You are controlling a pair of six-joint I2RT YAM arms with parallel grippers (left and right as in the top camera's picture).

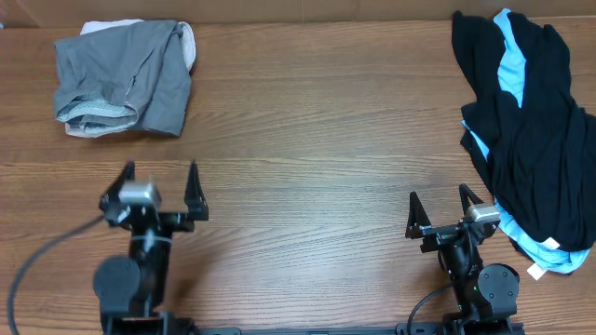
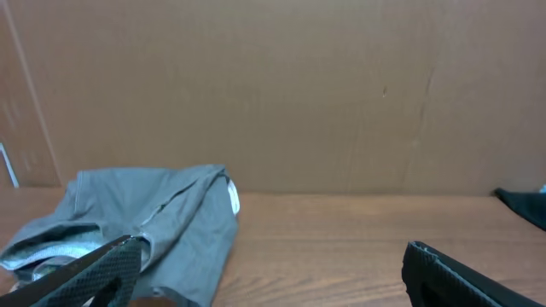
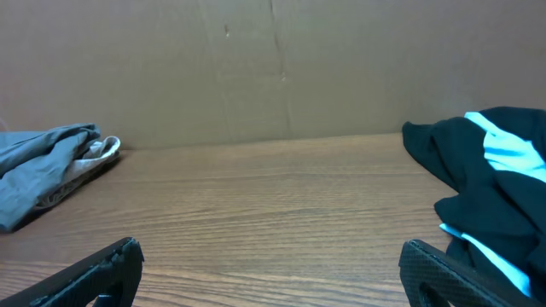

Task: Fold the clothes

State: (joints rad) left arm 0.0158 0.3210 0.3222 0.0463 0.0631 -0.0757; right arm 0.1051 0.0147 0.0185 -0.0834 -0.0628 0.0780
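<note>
Folded grey shorts [image 1: 126, 76] lie at the table's back left on a cream garment [image 1: 186, 37]; they also show in the left wrist view [image 2: 145, 226] and the right wrist view [image 3: 43, 166]. A heap of black clothes [image 1: 535, 130] with a light-blue garment [image 1: 510, 65] lies along the right side, and it shows in the right wrist view [image 3: 495, 179]. My left gripper [image 1: 160, 181] is open and empty, in front of the shorts and apart from them. My right gripper [image 1: 438, 207] is open and empty, just left of the black heap.
The wooden table [image 1: 317, 140] stretches between the two piles. A brown cardboard wall [image 2: 299, 94] stands along the back edge. A white tag [image 1: 536, 272] sticks out from the heap's near end.
</note>
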